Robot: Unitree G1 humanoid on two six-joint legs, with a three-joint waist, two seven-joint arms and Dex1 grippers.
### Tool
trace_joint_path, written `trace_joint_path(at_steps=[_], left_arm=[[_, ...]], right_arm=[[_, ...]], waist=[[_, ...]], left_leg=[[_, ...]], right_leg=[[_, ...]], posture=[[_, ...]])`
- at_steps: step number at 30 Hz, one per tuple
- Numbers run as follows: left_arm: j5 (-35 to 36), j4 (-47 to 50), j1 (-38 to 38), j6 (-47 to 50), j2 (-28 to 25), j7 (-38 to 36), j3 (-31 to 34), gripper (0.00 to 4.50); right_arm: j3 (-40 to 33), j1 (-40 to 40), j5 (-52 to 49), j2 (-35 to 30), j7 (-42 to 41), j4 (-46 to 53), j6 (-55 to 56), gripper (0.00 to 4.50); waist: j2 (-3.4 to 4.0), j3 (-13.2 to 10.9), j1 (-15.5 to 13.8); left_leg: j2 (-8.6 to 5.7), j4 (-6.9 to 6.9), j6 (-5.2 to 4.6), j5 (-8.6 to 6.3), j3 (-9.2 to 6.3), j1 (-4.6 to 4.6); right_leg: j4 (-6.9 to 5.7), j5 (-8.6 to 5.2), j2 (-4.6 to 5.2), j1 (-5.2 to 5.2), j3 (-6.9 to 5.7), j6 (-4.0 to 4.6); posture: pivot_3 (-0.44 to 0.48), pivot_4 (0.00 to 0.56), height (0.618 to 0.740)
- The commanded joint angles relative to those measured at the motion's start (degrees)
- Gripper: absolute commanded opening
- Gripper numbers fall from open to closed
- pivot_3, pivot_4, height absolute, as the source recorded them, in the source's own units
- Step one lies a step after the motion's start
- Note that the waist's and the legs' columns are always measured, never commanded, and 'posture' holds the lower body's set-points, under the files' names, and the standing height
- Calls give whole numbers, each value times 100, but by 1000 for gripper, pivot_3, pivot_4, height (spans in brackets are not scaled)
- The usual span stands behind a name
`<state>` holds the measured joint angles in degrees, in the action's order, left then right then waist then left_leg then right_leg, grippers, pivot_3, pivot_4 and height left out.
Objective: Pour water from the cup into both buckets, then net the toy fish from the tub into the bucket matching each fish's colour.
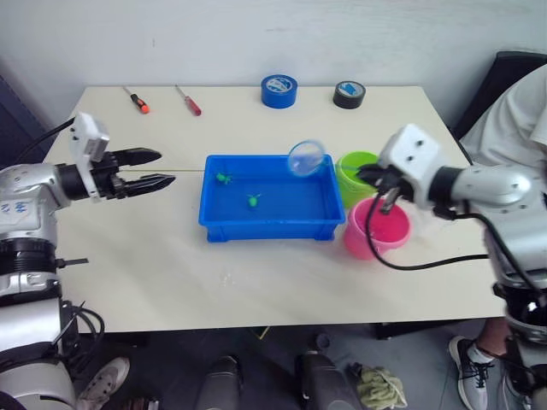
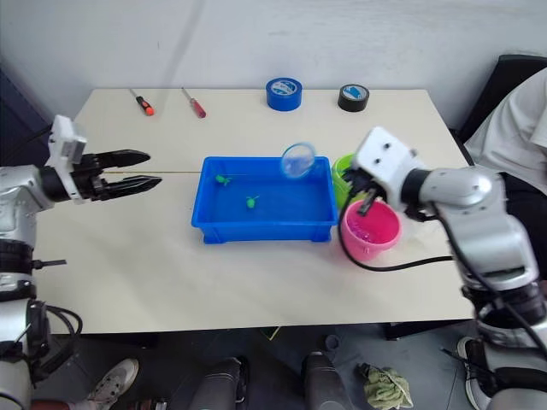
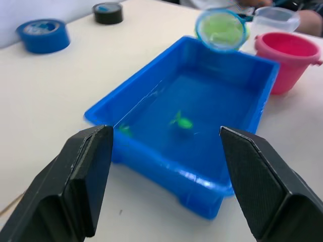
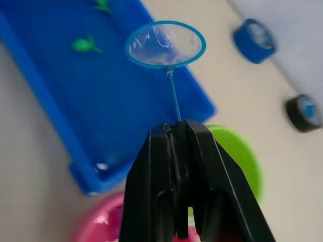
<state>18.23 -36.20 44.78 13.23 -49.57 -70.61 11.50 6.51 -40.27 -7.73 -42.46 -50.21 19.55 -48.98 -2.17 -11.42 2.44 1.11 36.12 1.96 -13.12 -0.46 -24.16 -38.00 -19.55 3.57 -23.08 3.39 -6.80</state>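
Observation:
The blue tub [image 1: 269, 224] sits mid-table, holding water and two green toy fish [image 1: 224, 178] [image 1: 254, 201]. My right gripper [image 1: 376, 183] is shut on the thin handle of the net [image 4: 174, 96]. It hovers over the green bucket [image 1: 352, 169] and pink bucket [image 1: 376, 231], which stand side by side right of the tub. The net's light blue hoop [image 1: 306, 157] hangs above the tub's far right corner, and I see no fish in it. My left gripper [image 1: 164, 167] is open, left of the tub and apart from it. The clear cup [image 3: 275, 19] stands beyond the pink bucket.
A blue tape roll [image 1: 279, 90] and a black tape roll [image 1: 349, 94] lie at the table's far edge. Two screwdrivers [image 1: 137, 100] [image 1: 189, 100] lie at the far left. A person in a pale shirt [image 1: 521, 111] sits at the table's right.

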Motion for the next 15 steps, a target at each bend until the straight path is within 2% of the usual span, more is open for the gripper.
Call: trace_joint_path(at_steps=[1, 8, 15], left_arm=[[284, 588, -272, 231, -124, 160, 347, 3686], [556, 1491, -995, 649, -84, 448, 584, 3686], [651, 1818, -1289, 743, -14, 537, 537, 3686]], right_arm=[[299, -365, -41, 91, 125, -167, -635, 0], [1255, -675, 448, 28, 134, -831, -265, 0], [1533, -746, 521, 347, 138, -1077, -214, 0]], waist=[[0, 0, -31], [0, 0, -79], [0, 0, -22]], left_leg=[[-2, 0, 0, 0, -8, -2], [-11, -2, -5, -3, -19, -8], [-9, -5, -5, -3, -17, -4]], right_leg=[[1, 0, 0, -1, -2, 0], [8, 0, 12, -3, -5, 1], [3, 0, -3, -7, -4, 1]], posture=[[0, 150, 734], [0, 150, 734], [0, 150, 734]])
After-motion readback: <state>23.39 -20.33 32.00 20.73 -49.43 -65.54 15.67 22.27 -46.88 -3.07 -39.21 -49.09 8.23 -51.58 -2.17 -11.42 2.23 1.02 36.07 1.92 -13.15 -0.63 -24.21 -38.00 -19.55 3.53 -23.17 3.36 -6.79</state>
